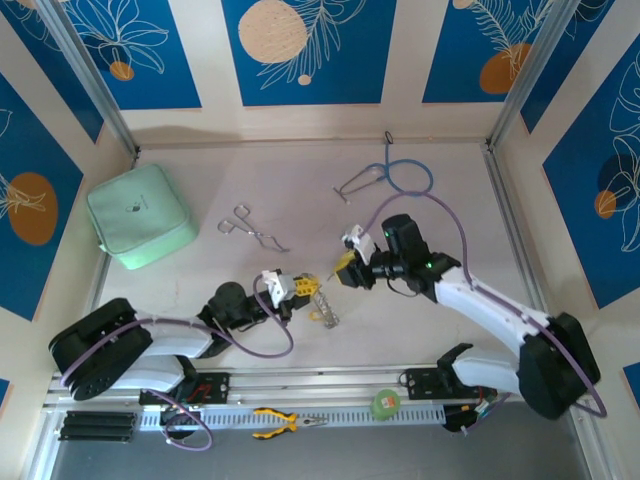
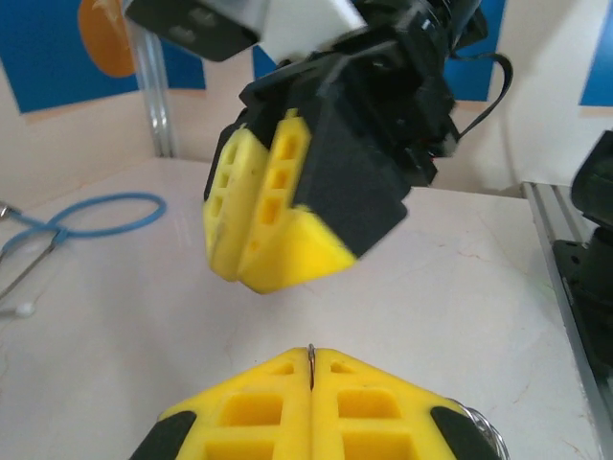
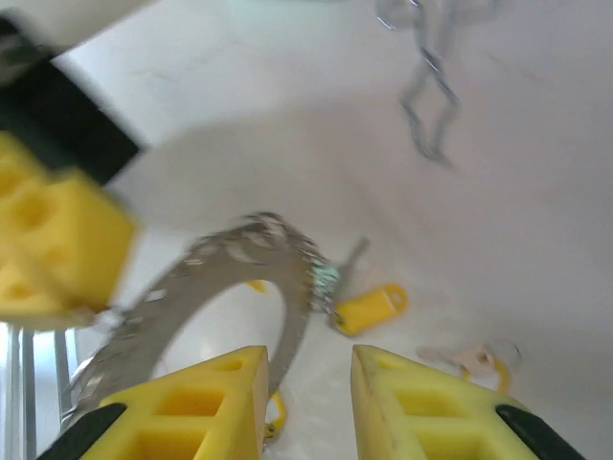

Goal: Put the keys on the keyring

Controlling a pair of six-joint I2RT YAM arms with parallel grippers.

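The keyring (image 3: 239, 254) was seen as silvery and the key (image 3: 369, 309) as yellow-headed. The right gripper (image 3: 308, 374) was padded in yellow with black trim. The wall panels (image 1: 350, 80) were coloured blue and patterned with white leaf outlines and orange discs, and the pouch (image 1: 140, 215) was coloured mint green.

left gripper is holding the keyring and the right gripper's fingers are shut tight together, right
Not quite. The left gripper does hold the keyring, but the right gripper is open: the right wrist view shows a clear gap between its fingers, with a yellow key lying just ahead.
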